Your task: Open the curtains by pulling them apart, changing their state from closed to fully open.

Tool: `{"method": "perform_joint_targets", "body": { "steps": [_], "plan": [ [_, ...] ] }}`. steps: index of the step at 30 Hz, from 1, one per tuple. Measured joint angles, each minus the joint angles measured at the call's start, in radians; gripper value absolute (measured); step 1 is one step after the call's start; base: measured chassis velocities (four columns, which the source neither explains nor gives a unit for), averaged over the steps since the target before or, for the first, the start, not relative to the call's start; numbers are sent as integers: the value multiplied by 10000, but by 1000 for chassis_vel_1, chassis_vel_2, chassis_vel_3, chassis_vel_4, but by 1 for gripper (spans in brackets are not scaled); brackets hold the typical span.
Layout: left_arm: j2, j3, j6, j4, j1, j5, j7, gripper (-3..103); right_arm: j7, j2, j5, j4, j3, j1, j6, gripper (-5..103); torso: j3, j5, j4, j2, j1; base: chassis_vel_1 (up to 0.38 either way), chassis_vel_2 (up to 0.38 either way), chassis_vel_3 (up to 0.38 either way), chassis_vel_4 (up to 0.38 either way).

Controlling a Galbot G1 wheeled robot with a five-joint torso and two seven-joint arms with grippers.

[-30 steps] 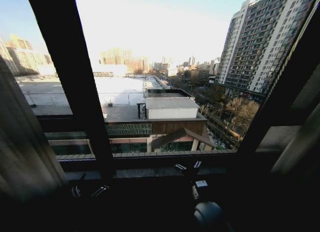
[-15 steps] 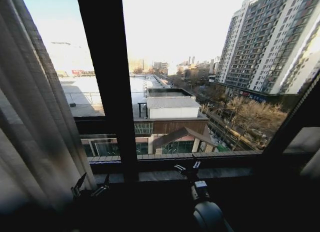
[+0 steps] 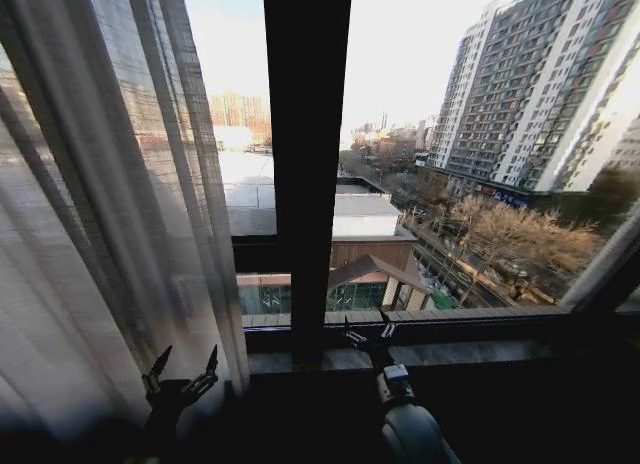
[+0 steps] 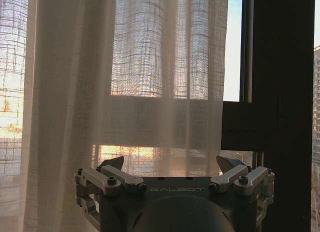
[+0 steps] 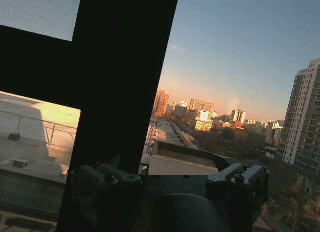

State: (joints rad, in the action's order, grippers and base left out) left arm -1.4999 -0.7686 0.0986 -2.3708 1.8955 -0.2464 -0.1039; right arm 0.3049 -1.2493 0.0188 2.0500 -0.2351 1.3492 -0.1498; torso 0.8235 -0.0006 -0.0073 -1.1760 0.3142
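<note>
Over the last second your head view has moved toward the left side of the window: the curtains (image 3: 110, 214) that sat at the picture's edge now cover its whole left third, and the black window bar (image 3: 305, 164) has slid to the middle. That is the camera shifting sideways, not the fabric moving. By my reading the right side is already drawn back, and this left panel is what remains to be pulled.

Your left pincer (image 3: 182, 372) hangs low with its fingers spread apart and nothing between them. The panel's free edge falls just ahead of it and a little toward the bar; in the left wrist view the sheer pleats (image 4: 125, 92) span the whole gap between the fingertips (image 4: 114, 163).

Your right pincer (image 3: 366, 334) stands open near the sill (image 3: 450, 319), with bare glass ahead of it and the bar to its left.

Open room lies outward, to the left of the left pincer; the bar and sill are the hard edges close by.
</note>
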Motion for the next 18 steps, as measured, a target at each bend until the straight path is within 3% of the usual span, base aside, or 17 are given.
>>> {"method": "perform_joint_targets", "body": {
  "steps": [9,13,14,18],
  "plan": [
    [837,-1000,-1310,11,-1392,-861,596,100,14,-12,23,-131,-148,35,162,100,2,14,-5,1,-3,-30,-34,28,37],
    [1330,-1148,-2647,-46,-2296,-1353,1460,100,14,-48,25,-199,-163,85,287,100,1,4,-3,0,-3,-11,-15,7,12],
    [1781,-1070,-3155,29,-2782,-1726,1845,100,12,-50,35,-193,-209,111,351,100,1,4,0,0,-2,0,0,0,0],
    [2463,-969,-3312,373,-3236,-2068,1852,100,11,-7,55,-130,-372,158,435,100,2,6,-3,1,-3,0,0,0,0]
  ]
}}
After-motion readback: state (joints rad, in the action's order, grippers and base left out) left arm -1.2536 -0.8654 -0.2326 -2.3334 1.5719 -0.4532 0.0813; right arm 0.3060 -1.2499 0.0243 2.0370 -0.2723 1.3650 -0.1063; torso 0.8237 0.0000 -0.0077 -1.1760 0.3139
